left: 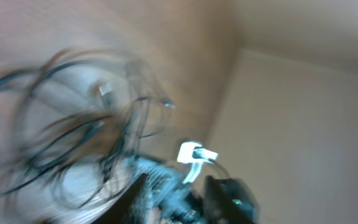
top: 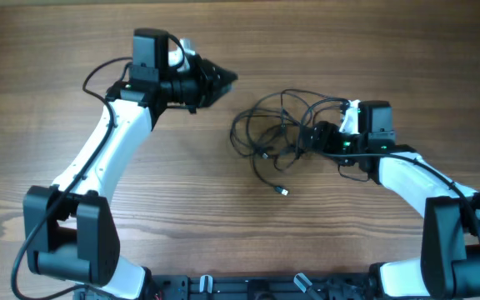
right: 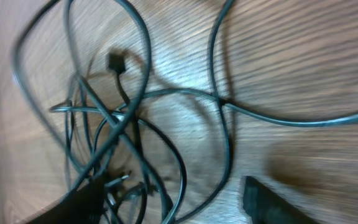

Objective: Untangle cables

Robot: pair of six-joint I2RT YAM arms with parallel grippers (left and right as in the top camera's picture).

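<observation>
The cables (top: pixel 257 125) lie as a loose knot of thin black cords at the table's centre, with one plug end (top: pixel 283 192) trailing towards the front. My right gripper (top: pixel 308 138) is at the knot's right side. In the right wrist view it (right: pixel 173 208) is open, with several strands (right: pixel 135 124) and a small black plug (right: pixel 115 61) lying between and ahead of its fingers. My left gripper (top: pixel 226 80) hovers up and left of the knot, apart from it, and is partly open and empty. The left wrist view is blurred and shows the cables (left: pixel 73 137).
The wooden table (top: pixel 365 242) carries nothing else. The right arm's wrist, with its white part (left: pixel 194 155), shows low in the left wrist view. The arm bases stand at the front left and front right.
</observation>
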